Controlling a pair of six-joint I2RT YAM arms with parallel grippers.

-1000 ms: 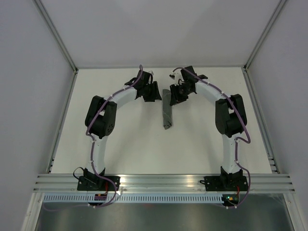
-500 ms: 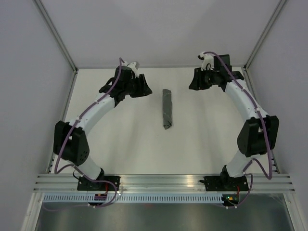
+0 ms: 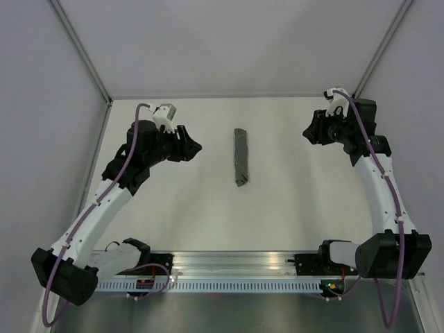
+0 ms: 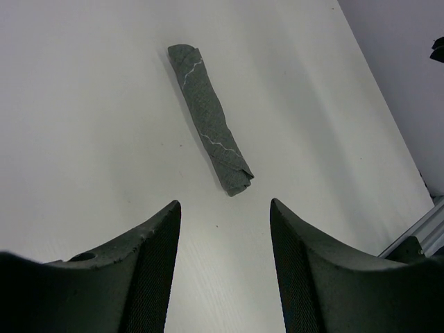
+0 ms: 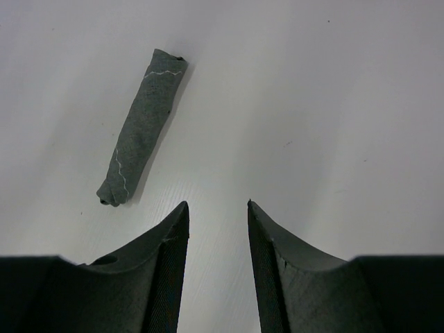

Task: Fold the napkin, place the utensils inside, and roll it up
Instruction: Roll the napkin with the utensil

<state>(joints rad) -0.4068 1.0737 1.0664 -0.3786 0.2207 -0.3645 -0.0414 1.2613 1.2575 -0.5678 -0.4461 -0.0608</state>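
napkin [image 3: 240, 157] lies as a tight dark grey roll on the table [image 3: 208, 215], a little above the middle of the top view, its length running up and down the frame with a slight lean. nothing touches it. the left gripper [image 4: 223, 205] sits in the upper left of that view and the right gripper [image 5: 217, 204] in the upper right. each is well apart from the roll and turned roughly toward it. judging from this, the rolling looks done, and the arms stand off to either side so the bundle rests undisturbed and in plain sight.

both wrist views show the jaws parted to a middling gap, with only bare table between them, so neither gripper holds anything.

the top view gives the layout, with the roll between the two arms, but shows the cloth as a plain grey bar. the wrist views add detail. the pale stitched hem runs in a wavy line along the roll, in the upper middle of the left wrist frame and the left half of the right wrist frame. the lower end in the right wrist view looks slightly bunched. no fork shows in any view, so whether it sits inside the roll cannot be told.
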